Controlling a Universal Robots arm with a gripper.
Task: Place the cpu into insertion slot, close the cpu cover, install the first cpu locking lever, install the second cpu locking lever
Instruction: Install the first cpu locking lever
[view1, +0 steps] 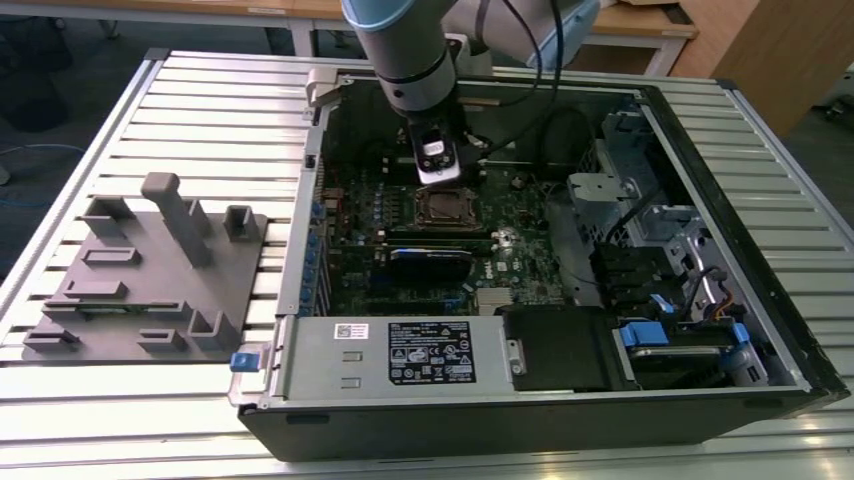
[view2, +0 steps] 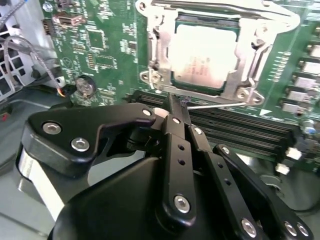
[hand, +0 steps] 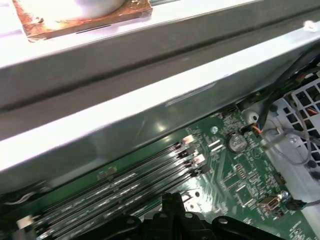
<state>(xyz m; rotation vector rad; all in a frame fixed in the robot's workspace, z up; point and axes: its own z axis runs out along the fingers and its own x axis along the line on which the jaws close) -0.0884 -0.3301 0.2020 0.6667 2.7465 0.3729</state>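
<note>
**Lever work at the socket: cpu in, cover down**

cpu (view2: 207, 52) sits flat in the insertion slot (view2: 173, 60). The cpu cover (view2: 159, 50) lies closed over it, the chip's pale face showing through the window. The socket is mid-board, nearer the case edge opposite the power supply box (view1: 400, 352).

Gripper (view2: 174, 101) hangs at the socket's edge on the memory-slot side. The fingers (view2: 176, 150) look pressed together into one narrow tip that holds nothing I can make out. The tip is at or just beside a thin lever rod (view2: 215, 105) running along that cover edge; real contact is hard to call from this angle.

Doing it well, my read:
- Bear on the rod itself, not on the cover frame or the board.
- Drive it along its own swing so it can tuck under its catch; a sideways slip lands on the memory slots (view2: 235, 125).
- Keep force low, since the rod is thin and springy.

Around it:
- A second rod (view2: 220, 7) lies along the opposite cover edge.
- Coin cell (view2: 85, 86) and loose cables (view2: 25, 55) sit toward the board's corner, well apart from the tip.
- The case wall (hand: 150, 120) is close above the memory slots in the first wrist view — tight clearance for the wrist.
- A grey fixture (view1: 147, 270) stands on the table (view1: 214, 100) outside the case.
</note>
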